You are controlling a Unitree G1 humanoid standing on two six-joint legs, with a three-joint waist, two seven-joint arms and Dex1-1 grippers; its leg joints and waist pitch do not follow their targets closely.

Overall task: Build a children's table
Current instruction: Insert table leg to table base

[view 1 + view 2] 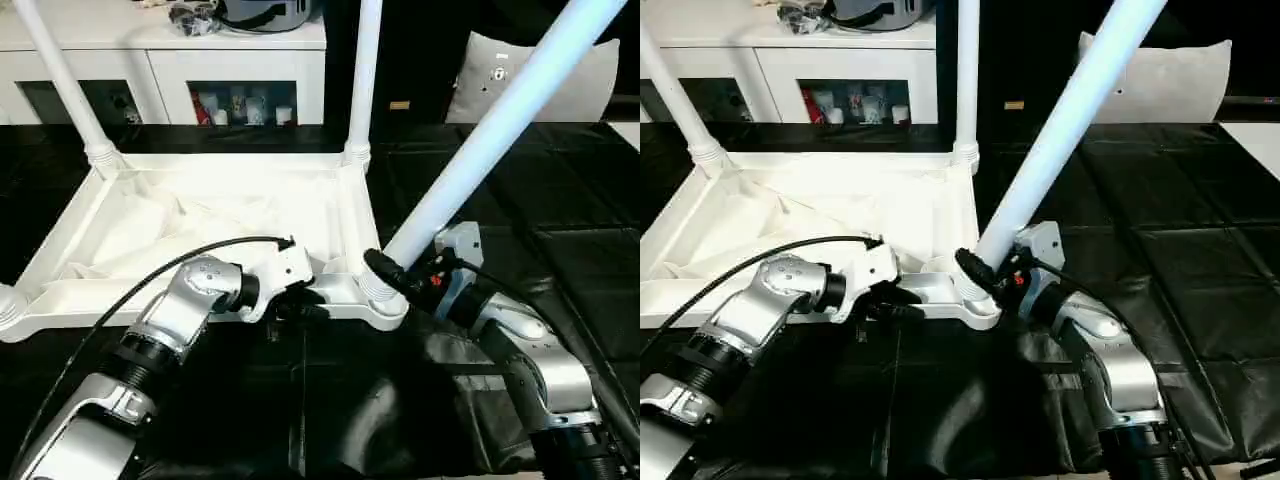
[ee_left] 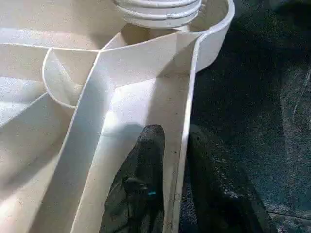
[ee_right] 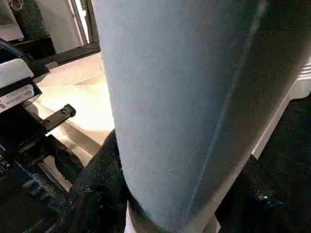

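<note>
The white table top (image 1: 352,215) lies upside down on the black mat, ribs facing up. Two legs stand upright in its far corners, one on the left (image 1: 60,75) and one on the right (image 1: 366,70). A third leg (image 1: 500,120) leans to the right, its lower end at the near right corner socket (image 1: 383,298). My right gripper (image 1: 387,268) is shut on that leg just above the socket; up close the leg (image 3: 184,97) lies between its black fingers (image 3: 92,194). My left gripper (image 1: 300,305) is open astride the front rim (image 2: 187,121), with one finger (image 2: 146,160) inside and one outside.
A white cabinet (image 1: 200,60) with glass doors stands behind the table top. A grey cushion (image 1: 590,80) rests at the back right. The black quilted mat (image 1: 560,210) spreads to the right and front. A black cable (image 1: 150,275) arcs over my left forearm.
</note>
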